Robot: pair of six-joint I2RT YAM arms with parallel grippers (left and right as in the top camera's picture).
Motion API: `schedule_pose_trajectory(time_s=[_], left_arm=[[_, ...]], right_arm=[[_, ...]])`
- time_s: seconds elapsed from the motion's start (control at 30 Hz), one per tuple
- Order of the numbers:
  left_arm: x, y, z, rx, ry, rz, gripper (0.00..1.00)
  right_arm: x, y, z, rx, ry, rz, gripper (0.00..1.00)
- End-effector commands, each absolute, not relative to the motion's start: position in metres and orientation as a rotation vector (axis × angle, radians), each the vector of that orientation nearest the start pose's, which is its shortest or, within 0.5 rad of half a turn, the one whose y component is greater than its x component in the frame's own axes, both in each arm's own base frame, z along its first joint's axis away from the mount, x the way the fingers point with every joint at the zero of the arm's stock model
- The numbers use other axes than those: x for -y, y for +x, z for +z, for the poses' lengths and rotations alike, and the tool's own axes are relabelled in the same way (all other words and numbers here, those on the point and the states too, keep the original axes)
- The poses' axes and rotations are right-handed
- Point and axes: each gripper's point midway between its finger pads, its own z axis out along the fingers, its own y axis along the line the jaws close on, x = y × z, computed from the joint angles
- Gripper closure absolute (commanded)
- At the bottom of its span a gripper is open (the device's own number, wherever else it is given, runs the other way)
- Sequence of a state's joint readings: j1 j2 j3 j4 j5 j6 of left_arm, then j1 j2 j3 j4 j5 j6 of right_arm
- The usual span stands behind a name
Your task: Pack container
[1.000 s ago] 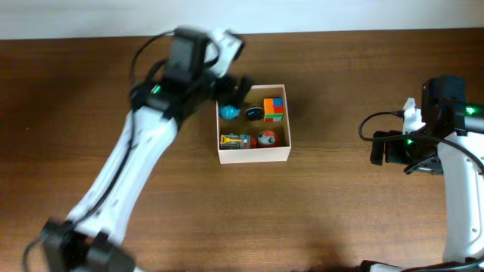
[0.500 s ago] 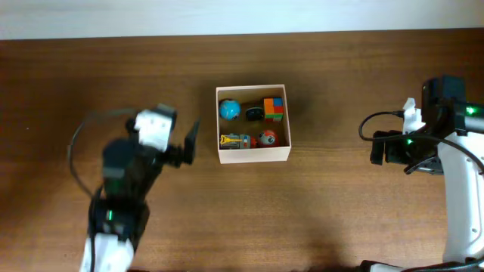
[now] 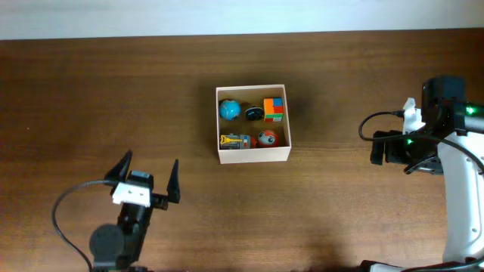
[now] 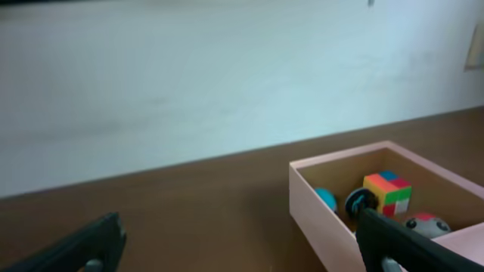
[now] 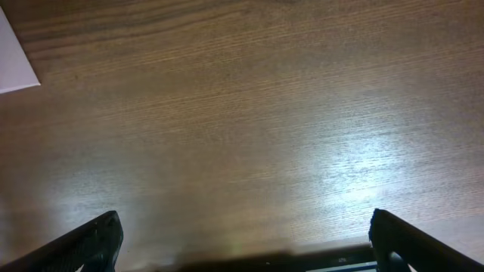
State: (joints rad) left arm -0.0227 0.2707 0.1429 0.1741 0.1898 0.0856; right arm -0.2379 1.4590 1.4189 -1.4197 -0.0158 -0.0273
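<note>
**Now: box mid-table with toys in it, both grippers wide and apart from it**

Squarely in the middle of the table [image 3: 340, 219] sits the container [image 3: 253, 156], a shallow white-walled box, upright and open on top. Five small toys lie on its floor. Along the far side are a blue ball [image 3: 229, 110], a black round piece [image 3: 253, 113] and a colour cube [image 3: 274, 109]. Along the near side are a blue-and-yellow toy [image 3: 235, 140] and a red-and-white ball [image 3: 266, 138]. What the black piece is cannot be told at this size.

Neither arm touches the box. The left gripper [image 3: 151, 160] hangs over bare wood, well to the near left of the container, its fingers spread wide with nothing between them. Its wrist camera looks across the table at the box's near corner, with the cube and balls showing over the rim and a pale wall [image 4: 227, 75] behind.

The right gripper [image 5: 243, 219] is off to the right of the box, well apart from it. Its wrist view shows both fingers far apart over bare wood, holding nothing.
</note>
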Motion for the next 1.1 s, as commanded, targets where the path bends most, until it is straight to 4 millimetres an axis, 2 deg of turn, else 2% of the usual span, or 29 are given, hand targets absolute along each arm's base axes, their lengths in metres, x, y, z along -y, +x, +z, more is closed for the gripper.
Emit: schedule_pose_trajectory(time_s=[0.0, 0.23, 0.6, 1.07], left_arm=[[0.036, 0.252, 0.218, -1.483, 0.216, -0.094, 0.01], [0.030, 0.246, 0.209, -1.451, 0.197, -0.070, 0.01], [0.024, 0.244, 0.159, -1.635, 0.169, -0.065, 0.01], [0.023, 0.244, 0.160, -1.629, 0.168, -0.063, 0.01]], right_arm=[[0.064, 0.257, 0.182, -3.011, 0.324, -0.019, 0.01], [0.064, 0.257, 0.182, -3.011, 0.324, -0.019, 0.01], [0.064, 0.257, 0.182, -3.011, 0.324, -0.019, 0.01], [0.064, 0.257, 0.182, -3.011, 0.324, -0.019, 0.01]])
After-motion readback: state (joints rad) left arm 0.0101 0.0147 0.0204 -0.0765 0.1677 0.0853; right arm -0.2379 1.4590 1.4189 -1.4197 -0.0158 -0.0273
